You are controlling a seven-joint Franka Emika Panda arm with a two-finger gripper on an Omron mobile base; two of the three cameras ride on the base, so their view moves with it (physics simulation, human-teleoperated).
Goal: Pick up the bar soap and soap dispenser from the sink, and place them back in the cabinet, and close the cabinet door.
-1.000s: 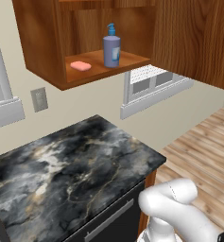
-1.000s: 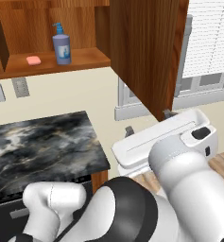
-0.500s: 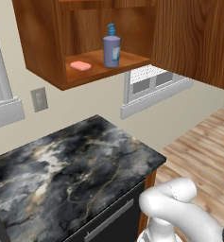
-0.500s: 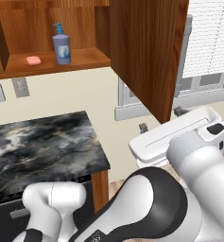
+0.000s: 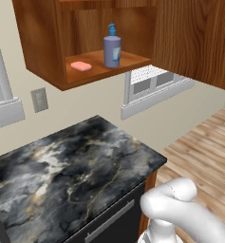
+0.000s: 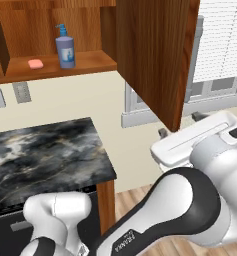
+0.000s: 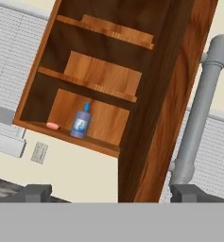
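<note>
Inside the cabinet (image 5: 47, 52), bar soap (image 5: 80, 66) lies beside the soap dispenser (image 5: 112, 47); tool (image 7: 108, 194) gapes empty.

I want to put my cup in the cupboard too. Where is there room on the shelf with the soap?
On the bottom shelf, the stretch right of the soap dispenser is bare. Left of the bar soap there is a narrower patch by the side wall. Between the two it is tight.

light: even, bright, flat | shadows: dim cabinet (image 7: 99, 80) interior | focus: sharp, no glare
</note>
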